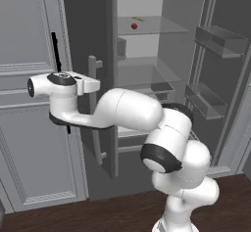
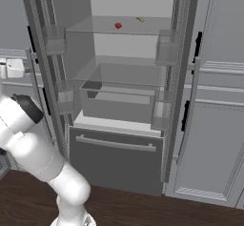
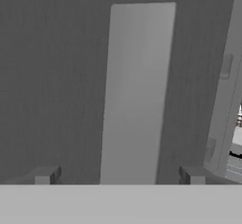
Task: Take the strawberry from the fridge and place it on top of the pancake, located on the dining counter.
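On the fridge (image 2: 119, 153) top shelf I count 1 strawberry (image 2: 117, 25) and 1 thin yellowish item (image 2: 140, 19); below that shelf, 1 drawer handle (image 2: 116, 144).

Arm is bending up from the base, elbow folding, forearm reaching out level to the robot's left. Gripper (image 3: 118, 176) is pointing forward with jaws spread wide, fingertips (image 3: 46, 175) well apart, gripping nothing.

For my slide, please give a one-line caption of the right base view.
Open fridge with the strawberry on its top glass shelf, above a closed bottom drawer.
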